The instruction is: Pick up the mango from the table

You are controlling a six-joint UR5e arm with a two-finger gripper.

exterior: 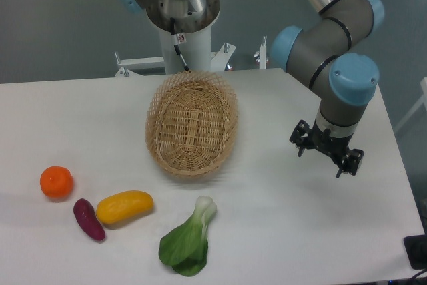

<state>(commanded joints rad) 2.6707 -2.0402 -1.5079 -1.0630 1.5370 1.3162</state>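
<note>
Mango (pixel 125 206): lies on its side near the front left of the table (pixel 80 118), long axis roughly left-right, yellow shading to orange at the left end.
Sweet potato (pixel 89 219): small, dark purple, just beside the mango's left end; contact too close to call.
Orange (pixel 57 181): round, up and left of the sweet potato, apart from the mango.
Bok choy (pixel 187 242): right of the mango, near the front edge, white stem pointing up-right.
Basket (pixel 192 123): oval wicker, mid-table, behind the mango.
Gripper (pixel 326 149): over the right side of the table, well apart from the mango, holding nothing; finger spacing cannot be told from this angle.
</note>
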